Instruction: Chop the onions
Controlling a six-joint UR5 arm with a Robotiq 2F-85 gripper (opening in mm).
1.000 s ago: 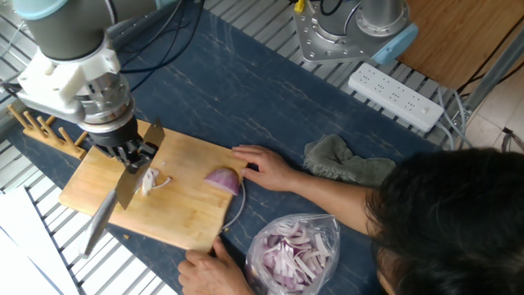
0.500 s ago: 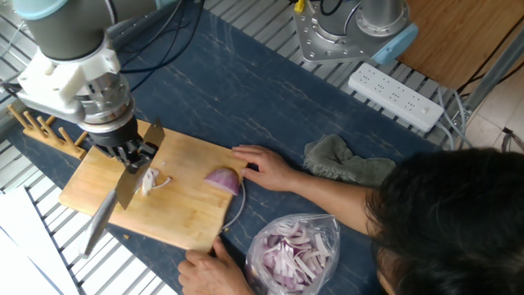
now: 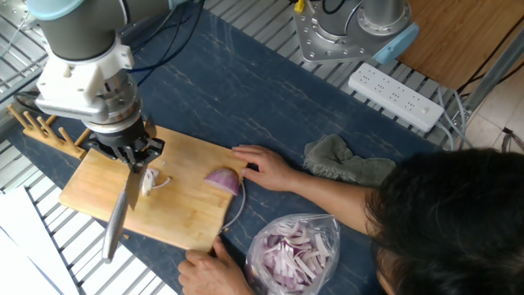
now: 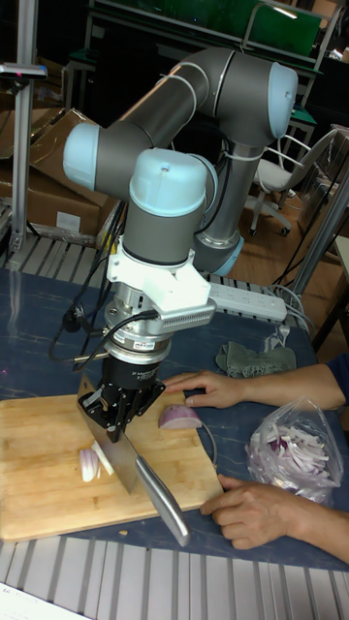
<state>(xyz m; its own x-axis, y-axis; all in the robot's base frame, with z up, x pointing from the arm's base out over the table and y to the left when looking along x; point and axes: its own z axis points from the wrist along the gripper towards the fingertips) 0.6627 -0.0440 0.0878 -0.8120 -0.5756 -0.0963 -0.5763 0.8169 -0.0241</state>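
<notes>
My gripper is shut on a knife, whose blade slants down over the wooden cutting board. The small pale onion wedge, partly in slices, lies just right of the blade in the fixed view, close to it or touching. The larger purple onion half rests dome-up near the board's right side, apart from the knife.
A person's hand lies by the purple half; the other hand holds the board's near corner. Beside the board are a bag of onion strips, a grey cloth, a power strip and a wooden rack.
The gripper has shifted slightly right and turned, so the knife now points more steeply down the board, closer to the small wedge. The onions and hands have stayed put.
</notes>
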